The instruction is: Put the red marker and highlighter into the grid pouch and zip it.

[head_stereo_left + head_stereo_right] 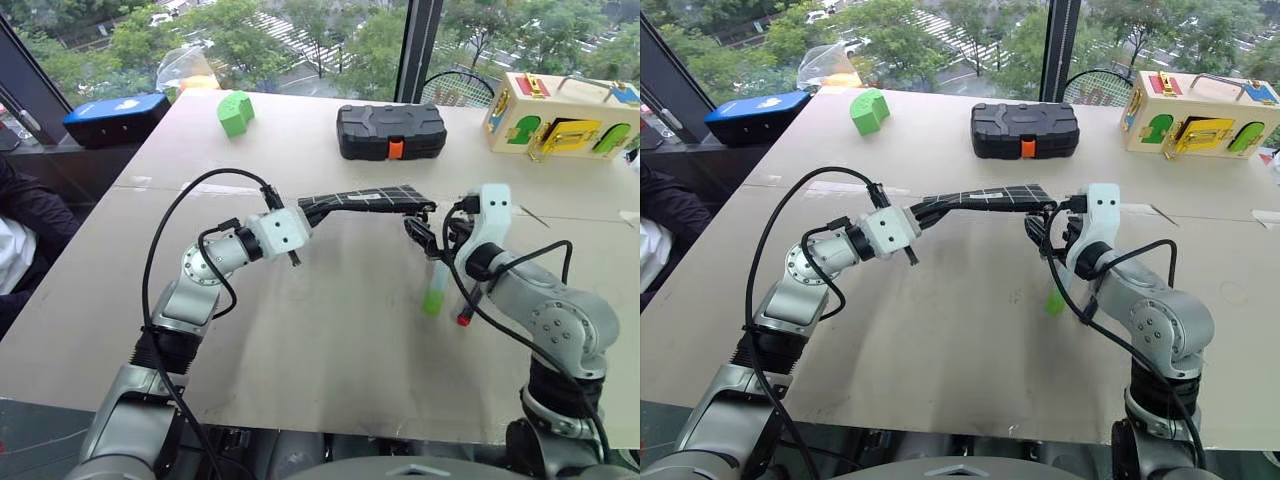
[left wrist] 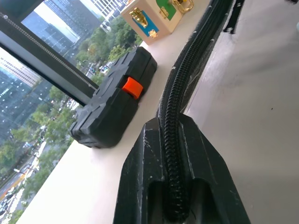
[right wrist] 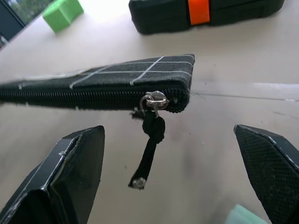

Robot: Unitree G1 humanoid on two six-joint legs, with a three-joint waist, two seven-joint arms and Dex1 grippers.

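Left gripper (image 1: pixel 300 222) clamps my grid pouch (image 1: pixel 365 200) edge, holding it off the table; right gripper (image 3: pixel 173 175) gapes just before its zipper pull (image 3: pixel 150 140). Highlighter (image 1: pixel 435 287) and, probably, red marker (image 1: pixel 467 312) lie on the table just nearer to me than the pouch's pull end.

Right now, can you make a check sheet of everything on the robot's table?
Surface: pale table, bare in the middle.
Job's things: grid pouch lifted off the table, held level by one end; its zipper pull hangs at the far end. Highlighter and red marker lie on the table under the right arm, not in the pouch.
Clutter: black case with orange latch, green block, wooden box, blue box.
Grippers: left gripper shut on the pouch's zipper edge; right gripper open, facing the zipper pull.
Cables: black cables loop along both arms.
Surroundings: window with trees; a person's sleeve at the left edge.
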